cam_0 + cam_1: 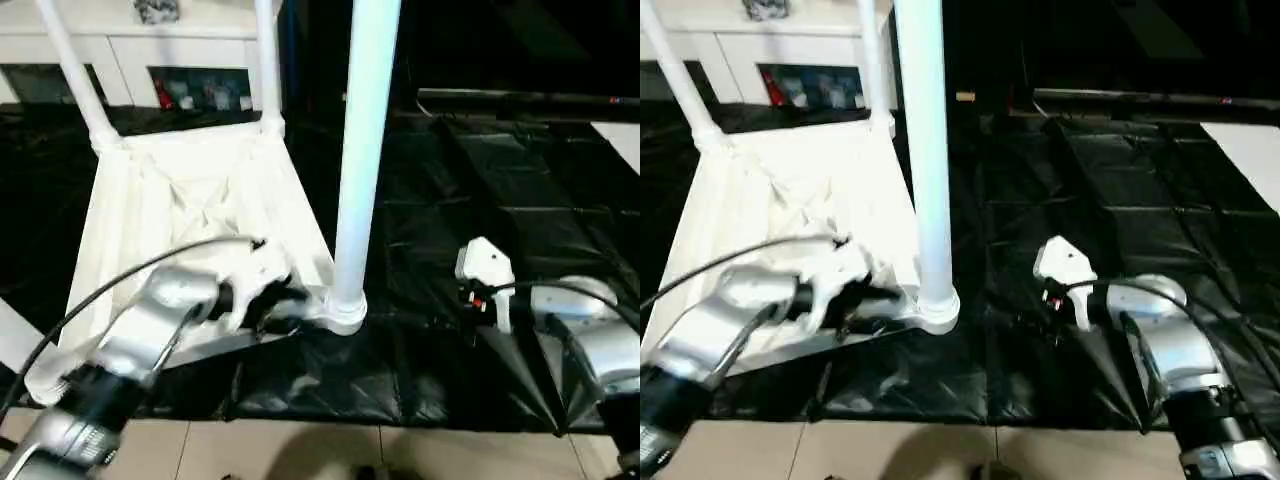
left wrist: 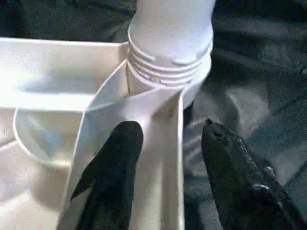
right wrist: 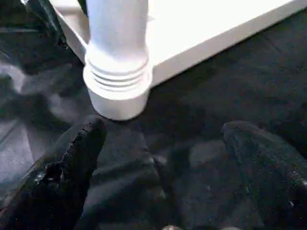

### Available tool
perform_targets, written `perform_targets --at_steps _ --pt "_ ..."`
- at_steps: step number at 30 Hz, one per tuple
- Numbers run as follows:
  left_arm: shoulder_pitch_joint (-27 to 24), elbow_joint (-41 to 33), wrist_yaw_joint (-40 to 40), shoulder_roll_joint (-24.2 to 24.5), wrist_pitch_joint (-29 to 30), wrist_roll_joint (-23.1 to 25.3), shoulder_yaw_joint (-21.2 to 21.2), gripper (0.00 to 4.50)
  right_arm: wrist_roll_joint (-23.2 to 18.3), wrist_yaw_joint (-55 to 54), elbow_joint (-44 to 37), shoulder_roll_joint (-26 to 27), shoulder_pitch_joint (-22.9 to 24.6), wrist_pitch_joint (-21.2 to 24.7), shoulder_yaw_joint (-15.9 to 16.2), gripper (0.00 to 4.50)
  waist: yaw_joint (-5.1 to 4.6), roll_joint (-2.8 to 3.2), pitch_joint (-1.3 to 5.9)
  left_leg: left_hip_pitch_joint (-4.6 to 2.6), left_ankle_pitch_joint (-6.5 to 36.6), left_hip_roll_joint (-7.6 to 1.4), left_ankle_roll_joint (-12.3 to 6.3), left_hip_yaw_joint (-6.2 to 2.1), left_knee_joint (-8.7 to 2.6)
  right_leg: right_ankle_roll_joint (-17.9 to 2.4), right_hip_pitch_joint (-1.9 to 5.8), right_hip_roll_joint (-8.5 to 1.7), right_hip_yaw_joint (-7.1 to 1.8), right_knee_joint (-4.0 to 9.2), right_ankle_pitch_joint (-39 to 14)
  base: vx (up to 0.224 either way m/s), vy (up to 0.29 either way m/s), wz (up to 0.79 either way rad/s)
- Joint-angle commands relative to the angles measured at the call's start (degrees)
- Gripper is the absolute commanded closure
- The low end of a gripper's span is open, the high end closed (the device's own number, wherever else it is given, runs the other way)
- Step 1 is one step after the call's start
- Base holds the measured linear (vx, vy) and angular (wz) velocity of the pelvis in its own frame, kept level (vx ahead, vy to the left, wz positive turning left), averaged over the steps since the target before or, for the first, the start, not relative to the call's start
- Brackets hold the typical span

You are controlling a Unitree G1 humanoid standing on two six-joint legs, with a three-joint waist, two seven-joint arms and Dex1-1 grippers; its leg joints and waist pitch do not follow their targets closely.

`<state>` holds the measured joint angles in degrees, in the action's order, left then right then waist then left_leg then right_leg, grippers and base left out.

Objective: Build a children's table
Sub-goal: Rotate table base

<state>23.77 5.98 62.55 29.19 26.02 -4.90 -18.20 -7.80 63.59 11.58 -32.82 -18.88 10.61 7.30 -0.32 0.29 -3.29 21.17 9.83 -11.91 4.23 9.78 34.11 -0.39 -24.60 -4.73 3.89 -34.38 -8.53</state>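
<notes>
The children's table's white tabletop [image 1: 200,190] lies underside up on black mats. Four white legs stand in its corner sockets: two at the far corners [image 1: 75,70] [image 1: 268,60], one at the near left corner and a thick one at the near right corner [image 1: 362,150]. My left gripper [image 2: 168,132] is at that near right corner, just short of the leg's ribbed socket [image 2: 168,67]. Its jaws are apart, one finger [image 2: 117,148] inside the tabletop's rim wall and the other [image 2: 220,143] outside it. My right gripper [image 3: 163,129] hovers open over the mat, to the right of the same leg [image 3: 117,48], holding nothing.
A white cabinet [image 1: 130,40] with glass doors stands behind the tabletop. Black mats [image 1: 500,200] cover the floor to the right, and a dark bar [image 1: 520,100] lies at the back. Light tiles [image 1: 350,450] begin at the mats' near edge. A cable [image 1: 120,280] arcs over my left forearm.
</notes>
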Motion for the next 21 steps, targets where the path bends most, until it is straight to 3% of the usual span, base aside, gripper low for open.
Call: perform_targets --at_steps 1,4,7,11,21 --pt "0.1 -2.1 0.3 0.6 0.9 -0.5 0.9 2.17 -0.6 0.0 -1.3 -0.7 0.1 0.7 -0.3 0.00 0.26 0.11 3.70 -0.33 21.5 -0.47 -2.28 -0.16 -3.94 -8.5 3.03 -1.62 -1.42 5.51 -26.8 0.000 0.000 0.00" --pt "0.3 -3.0 1.0 0.9 3.3 -1.8 0.3 2.17 -0.7 0.0 -2.1 -1.1 0.3 1.7 -0.1 0.00 0.65 0.03 3.78 -0.48 20.9 -0.39 -2.25 0.04 -3.84 -9.2 3.01 -1.64 -1.61 5.33 -25.3 0.000 0.000 0.00" --pt "0.7 -0.9 -2.2 0.4 2.8 1.3 -0.7 2.17 -0.8 0.1 -3.1 -1.1 0.2 2.8 0.2 0.00 0.78 0.05 3.79 -0.38 20.1 -0.40 -2.36 0.05 -3.85 -9.2 3.17 -1.59 -1.65 5.19 -23.9 0.000 0.000 0.00" --pt "1.3 1.3 -3.6 0.4 3.4 3.1 -1.4 2.55 -1.0 0.1 -4.4 -0.9 0.0 3.7 0.7 0.00 0.82 0.18 3.86 -0.27 19.5 -0.30 -2.22 -0.01 -3.81 -8.8 3.33 -1.73 -1.64 5.22 -24.0 0.000 0.000 0.00" --pt "1.3 1.7 -2.5 0.7 4.6 2.3 -2.0 3.47 -0.9 0.0 -5.4 -0.7 -0.2 4.9 1.1 0.00 0.74 0.54 3.72 -0.46 21.2 -0.24 -1.78 -0.14 -3.83 -8.3 3.19 -1.71 -1.47 5.54 -26.4 0.000 0.000 0.00"
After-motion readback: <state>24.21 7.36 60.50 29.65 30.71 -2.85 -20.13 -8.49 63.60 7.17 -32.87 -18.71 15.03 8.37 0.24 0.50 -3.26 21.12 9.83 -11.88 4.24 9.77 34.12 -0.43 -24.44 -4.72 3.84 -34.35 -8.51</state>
